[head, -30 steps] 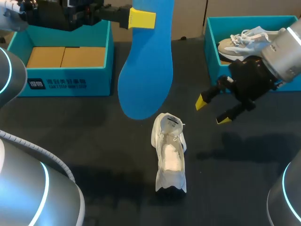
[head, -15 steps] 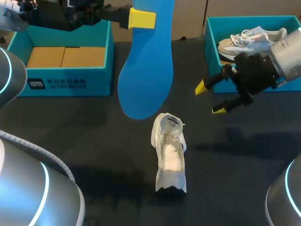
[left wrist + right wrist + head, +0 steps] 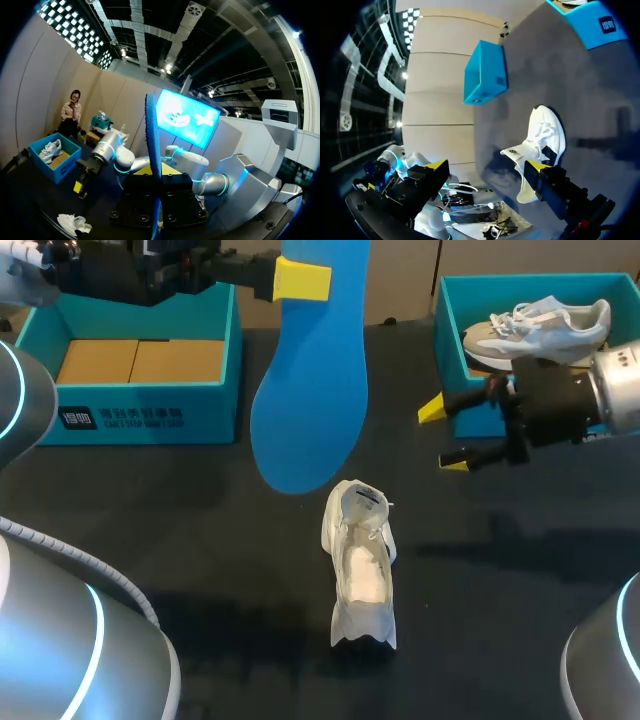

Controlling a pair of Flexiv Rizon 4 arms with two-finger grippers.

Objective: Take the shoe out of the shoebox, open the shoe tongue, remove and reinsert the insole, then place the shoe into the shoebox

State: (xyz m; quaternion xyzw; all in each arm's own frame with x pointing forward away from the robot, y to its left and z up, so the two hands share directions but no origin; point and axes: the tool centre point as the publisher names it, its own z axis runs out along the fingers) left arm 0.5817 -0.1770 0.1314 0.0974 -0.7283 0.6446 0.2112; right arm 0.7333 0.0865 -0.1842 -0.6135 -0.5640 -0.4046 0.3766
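Observation:
A blue insole point(image 3: 310, 380) hangs upright above the table's middle, with my left gripper point(image 3: 300, 280) shut on its upper end. From the left wrist the insole point(image 3: 152, 145) shows edge-on, rising from between the fingers. Below it a white shoe point(image 3: 360, 565) stands on the dark table, its opening toward the far side. My right gripper point(image 3: 445, 436) hovers to the shoe's far right, open and holding nothing, just in front of the right shoebox point(image 3: 450, 310). In the right wrist view the shoe point(image 3: 540, 145) lies ahead of the wide-open gripper point(image 3: 487, 167).
The teal right shoebox holds a second grey-white shoe point(image 3: 535, 328). A teal box point(image 3: 140, 410) at the far left contains brown cardboard point(image 3: 140, 360); it also shows as the teal box point(image 3: 485, 72) beyond the shoe. Bare dark table point(image 3: 200, 540) surrounds the shoe.
My right gripper has risen and swung toward the far right, closer to the right shoebox, staying open. The left arm, the insole and the shoe have not moved.

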